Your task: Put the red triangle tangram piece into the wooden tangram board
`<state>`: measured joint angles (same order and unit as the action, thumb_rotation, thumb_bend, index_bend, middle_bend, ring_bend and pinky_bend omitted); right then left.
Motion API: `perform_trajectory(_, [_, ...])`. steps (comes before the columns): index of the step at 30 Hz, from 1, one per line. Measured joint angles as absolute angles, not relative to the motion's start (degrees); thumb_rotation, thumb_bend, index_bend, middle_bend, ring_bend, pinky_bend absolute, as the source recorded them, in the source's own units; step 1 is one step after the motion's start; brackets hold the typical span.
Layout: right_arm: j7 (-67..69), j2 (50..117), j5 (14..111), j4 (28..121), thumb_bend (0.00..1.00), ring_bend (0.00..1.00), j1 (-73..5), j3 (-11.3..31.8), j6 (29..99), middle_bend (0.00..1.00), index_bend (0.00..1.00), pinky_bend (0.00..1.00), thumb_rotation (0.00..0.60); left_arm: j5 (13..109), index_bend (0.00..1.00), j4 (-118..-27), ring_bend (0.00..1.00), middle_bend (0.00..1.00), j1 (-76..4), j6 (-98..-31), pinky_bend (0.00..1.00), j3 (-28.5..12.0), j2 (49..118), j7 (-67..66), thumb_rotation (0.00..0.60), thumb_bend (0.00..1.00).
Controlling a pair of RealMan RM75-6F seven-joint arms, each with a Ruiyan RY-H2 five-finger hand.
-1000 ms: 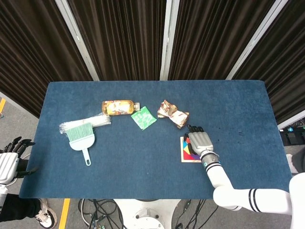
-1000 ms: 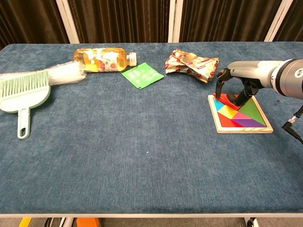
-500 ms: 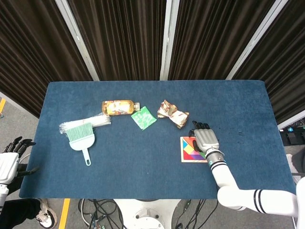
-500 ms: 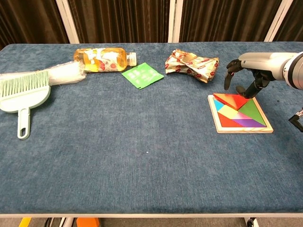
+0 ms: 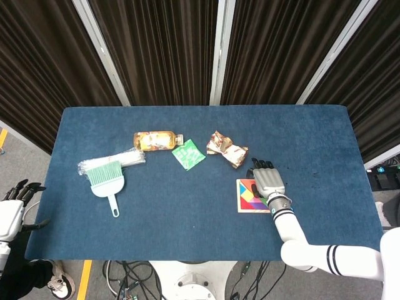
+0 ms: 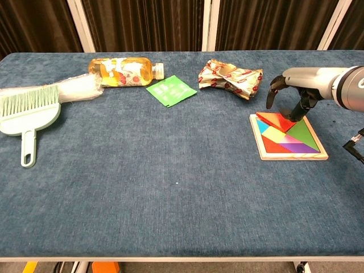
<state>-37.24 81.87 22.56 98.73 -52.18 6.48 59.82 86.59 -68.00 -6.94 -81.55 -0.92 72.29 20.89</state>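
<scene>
The wooden tangram board (image 6: 290, 157) (image 5: 240, 209) lies at the right of the blue table, filled with coloured pieces. The red triangle (image 6: 275, 120) (image 5: 245, 184) lies along the board's far left edge; I cannot tell whether it sits flush. My right hand (image 6: 294, 92) (image 5: 267, 182) hangs over the board's far edge, fingers apart and pointing down. It holds nothing, and one fingertip (image 6: 293, 114) is at the triangle's right corner. My left hand (image 5: 12, 211) is off the table at the lower left, fingers spread and empty.
Just behind the board lies a crumpled wrapper (image 6: 230, 77). Further left are a green packet (image 6: 170, 90), a bottle on its side (image 6: 122, 71), a clear plastic bag (image 6: 79, 88) and a mint dustpan brush (image 6: 28, 114).
A second ago my right hand was low over the red triangle; it let go and lifted away to the right, then came back slightly left and down. The triangle stays on the board.
</scene>
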Motion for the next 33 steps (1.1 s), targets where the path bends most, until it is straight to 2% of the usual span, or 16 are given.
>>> perform_trajectory(24, [-36.8,81.6,24.0,100.1,0.48,0.0,-51.7,6.6,60.1,0.0,0.32,0.0,0.6,86.6,0.25,-67.9,0.07,0.17,-6.9,-81.5,0.17,-0.9,72.4,20.8,0.6,0.03])
perform_trajectory(33, [-35.9,79.3,26.7,104.6,0.48,0.0,-50.8,6.5,61.0,0.0,0.32,0.0,0.6,86.8,0.25,-68.2,0.07,0.17,-7.0,-81.5,0.17,-0.9,72.3,20.5,0.6,0.03])
